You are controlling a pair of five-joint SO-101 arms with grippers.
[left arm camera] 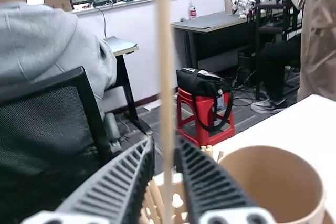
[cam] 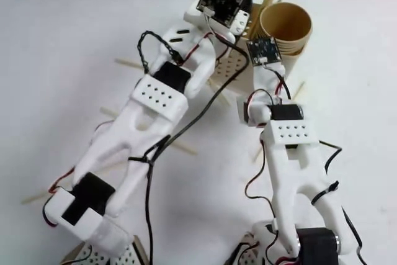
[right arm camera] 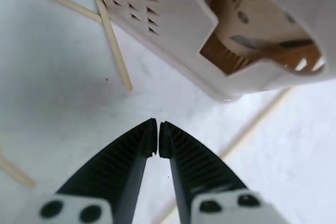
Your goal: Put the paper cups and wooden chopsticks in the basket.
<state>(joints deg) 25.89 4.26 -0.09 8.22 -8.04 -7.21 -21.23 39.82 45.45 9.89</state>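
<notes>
left gripper (left arm camera: 164, 148): jaws clamped on one wooden chopstick, hanging over the basket at the far edge of the tabletop (cam: 62, 29).
held chopstick (left arm camera: 165, 66): upright between the left jaws, its upper end rising above them; in the high view its tip pokes up past the wrist camera.
right gripper (right arm camera: 157, 132): jaws together with nothing between them, low over bare tabletop just beside the basket's wall, on the near side of it.
basket (right arm camera: 173, 22): white, with perforated walls and a handle cut-out; it stands at the middle of the tabletop's far edge, and some chopstick ends show inside it.
paper cups (cam: 285, 24): tan, nested in a stack, open end up, standing in the basket at its right end; the left wrist view has the top cup's rim just beside the held chopstick, and the right wrist view shows tan through the handle cut-out.
loose chopsticks (cam: 186, 148): several lie flat and scattered across the tabletop, under and between the arms and toward the left edge; one lies against the foot of the basket wall.
</notes>
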